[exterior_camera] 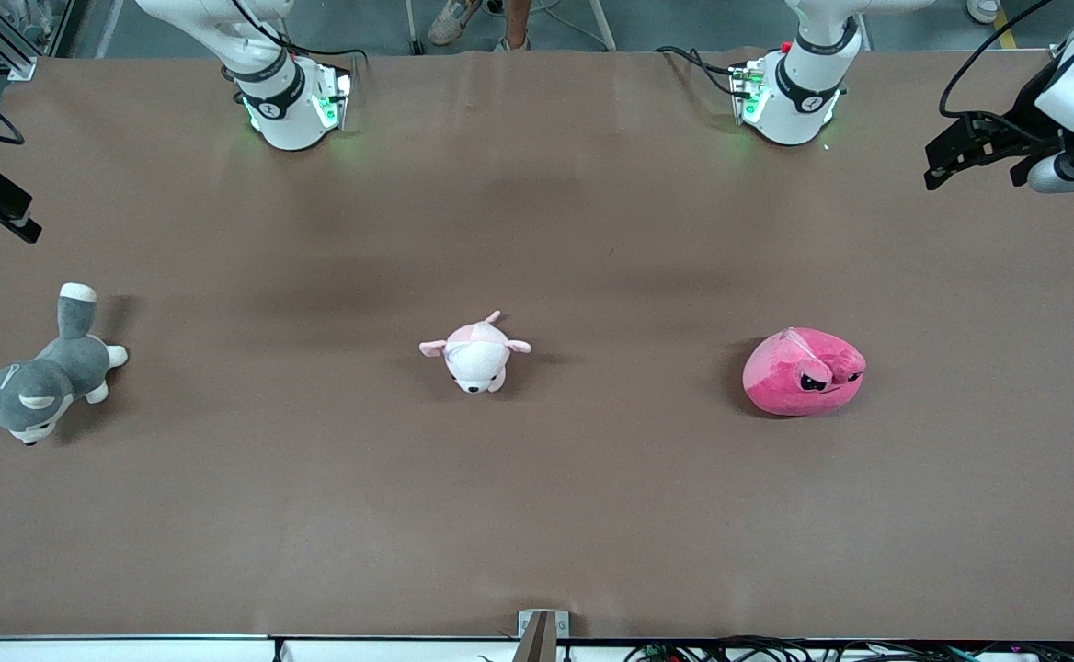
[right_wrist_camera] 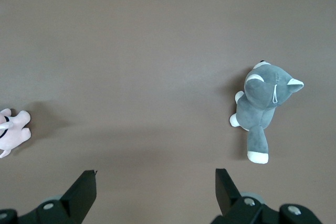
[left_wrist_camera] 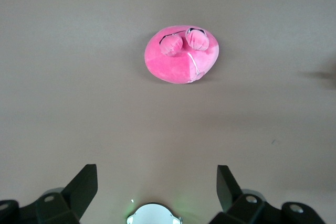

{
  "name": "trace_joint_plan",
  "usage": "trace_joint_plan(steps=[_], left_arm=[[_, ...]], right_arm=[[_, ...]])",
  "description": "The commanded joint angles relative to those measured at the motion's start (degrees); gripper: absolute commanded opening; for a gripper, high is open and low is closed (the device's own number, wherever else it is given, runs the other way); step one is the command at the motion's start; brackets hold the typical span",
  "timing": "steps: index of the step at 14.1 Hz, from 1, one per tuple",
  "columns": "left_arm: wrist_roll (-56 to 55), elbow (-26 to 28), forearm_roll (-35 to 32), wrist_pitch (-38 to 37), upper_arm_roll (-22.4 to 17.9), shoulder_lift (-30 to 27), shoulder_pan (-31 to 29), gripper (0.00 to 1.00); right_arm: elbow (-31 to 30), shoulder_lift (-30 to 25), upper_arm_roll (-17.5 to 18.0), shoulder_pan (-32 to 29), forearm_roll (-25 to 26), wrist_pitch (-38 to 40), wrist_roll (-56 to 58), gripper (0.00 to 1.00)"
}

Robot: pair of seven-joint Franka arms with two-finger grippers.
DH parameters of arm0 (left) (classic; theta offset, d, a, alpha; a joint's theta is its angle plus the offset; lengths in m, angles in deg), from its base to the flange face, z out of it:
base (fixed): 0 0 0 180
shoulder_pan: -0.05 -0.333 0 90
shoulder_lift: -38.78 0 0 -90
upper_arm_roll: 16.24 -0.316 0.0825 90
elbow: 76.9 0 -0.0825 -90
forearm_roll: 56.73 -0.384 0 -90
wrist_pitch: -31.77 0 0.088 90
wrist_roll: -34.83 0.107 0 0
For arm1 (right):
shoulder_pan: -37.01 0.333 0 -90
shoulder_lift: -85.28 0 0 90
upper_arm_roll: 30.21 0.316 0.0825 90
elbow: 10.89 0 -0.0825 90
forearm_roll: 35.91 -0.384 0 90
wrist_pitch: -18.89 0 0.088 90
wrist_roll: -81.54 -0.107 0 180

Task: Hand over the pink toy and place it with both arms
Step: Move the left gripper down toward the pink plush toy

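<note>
Hot-pink toy lying on brown table, toward the left arm's end from pale pink plush, well apart from it. Lies ahead of left gripper, well beyond wide-open fingers, nothing held. Right gripper likewise spread and empty, waiting up near grey plush. Left arm nearer, likely first to grasp.

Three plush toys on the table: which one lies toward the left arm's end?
The pink toy, the hot-pink round blob with angry black eyes. The pale pink-and-white plush lies mid-table, and the grey-and-white plush lies toward the right arm's end.
</note>
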Motion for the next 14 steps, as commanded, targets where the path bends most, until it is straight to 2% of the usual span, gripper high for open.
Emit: trace_joint_plan(steps=[1,3,6,8,11,14], left_arm=[[1.3,-0.4,-1.5,-0.4,0.0,-0.2,0.1,1.00],[1.2,-0.4,-1.5,-0.4,0.0,0.0,0.1,1.00],[1.2,-2.6,-1.3,-0.1,0.0,4.0,0.1,1.00],[1.1,-1.2,-1.1,2.2,0.0,5.4,0.0,1.00],[0.3,3.6,-1.1,8.6,-0.1,7.2,-0.1,1.00],[-0.1,11.6,-1.0,19.0,-0.1,7.4,-1.3,1.00]], right_arm=[[0.0,-0.1,-0.2,0.6,1.5,0.0,0.2,1.00],[0.0,-0.1,-0.2,0.6,1.5,0.0,0.2,1.00],[0.0,-0.1,-0.2,0.6,1.5,0.2,0.2,1.00],[0.0,-0.1,-0.2,0.6,1.5,0.2,0.1,1.00],[0.0,-0.2,-0.3,0.5,0.8,0.3,-0.5,1.00],[0.1,-0.2,-0.3,0.5,0.8,0.4,-0.4,1.00]])
